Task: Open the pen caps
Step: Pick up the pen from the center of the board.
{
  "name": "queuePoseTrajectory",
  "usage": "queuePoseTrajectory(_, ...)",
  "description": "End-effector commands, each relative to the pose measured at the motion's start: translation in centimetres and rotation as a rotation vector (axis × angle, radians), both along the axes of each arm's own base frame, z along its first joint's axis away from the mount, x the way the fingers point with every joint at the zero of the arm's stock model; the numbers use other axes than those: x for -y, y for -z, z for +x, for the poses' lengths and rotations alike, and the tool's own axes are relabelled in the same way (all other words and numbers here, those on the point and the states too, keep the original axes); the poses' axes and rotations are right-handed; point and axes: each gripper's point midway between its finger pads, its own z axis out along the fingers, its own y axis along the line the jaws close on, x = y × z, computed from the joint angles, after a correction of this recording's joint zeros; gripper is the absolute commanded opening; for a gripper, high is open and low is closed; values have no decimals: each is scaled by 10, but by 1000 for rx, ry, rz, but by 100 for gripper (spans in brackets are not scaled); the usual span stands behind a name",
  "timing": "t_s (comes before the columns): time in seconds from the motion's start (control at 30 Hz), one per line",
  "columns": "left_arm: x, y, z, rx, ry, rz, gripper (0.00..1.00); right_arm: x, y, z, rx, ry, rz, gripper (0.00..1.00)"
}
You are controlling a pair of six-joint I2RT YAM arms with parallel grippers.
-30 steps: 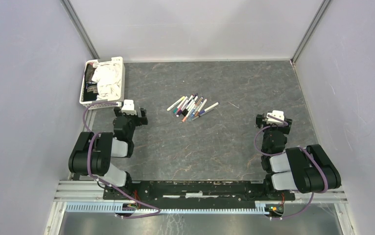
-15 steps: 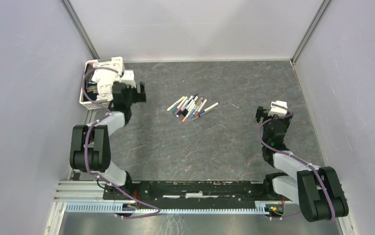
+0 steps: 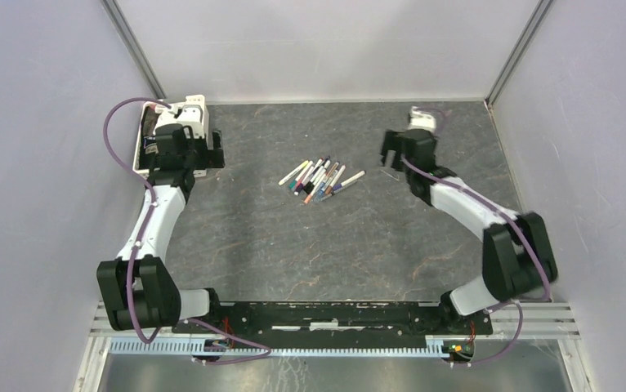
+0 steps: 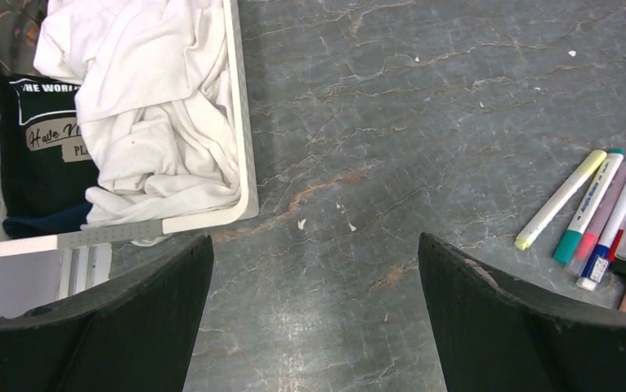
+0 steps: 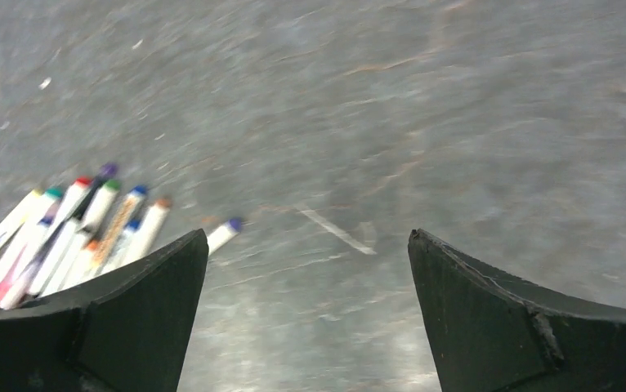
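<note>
Scene: a heap of pens [image 3: 321, 180] lies on the table [image 3: 334, 245], just beyond its centre. The pen caps [image 4: 569, 246] seem to be on their barrels, though the right wrist view is too blurred to be sure of every one.
Left gripper [image 4: 314, 238]: spread wide and empty, hovering beside the basket [image 4: 244, 147] at the far left corner, with the pens off to its right.
Right gripper [image 5: 308, 233]: spread wide and empty, above bare table toward the far right corner, with the pens to its left.
Step in hand: reaching in; no pen taken yet.
Doing it well: pick an outlying pen rather than the middle of the heap. One gripper should clamp the barrel and the other the cap alone, then pull straight along the pen.
Since a second ago: both arms, then folded by the near edge, have stretched toward the far edge. The pens have not moved.
</note>
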Motion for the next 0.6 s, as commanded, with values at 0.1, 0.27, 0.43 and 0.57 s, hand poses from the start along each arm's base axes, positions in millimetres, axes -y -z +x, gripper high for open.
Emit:
queuePoseTrajectory(0.1,10,8,-28,-144,125,19,100,-95,41,5,-254,-105,6,95)
queuePoseTrajectory(0.27,20,16,-42,-193,201,18,100,-114,62,15,-336,-44,11,82)
queuePoseTrajectory(0.43,28,17,-51,-208,262,15,100,-118,77,19,-378,12,37,69)
queuePoseTrajectory(0.57,39,15,-57,-209,322,-9,100,-120,89,21,-408,51,61,65)
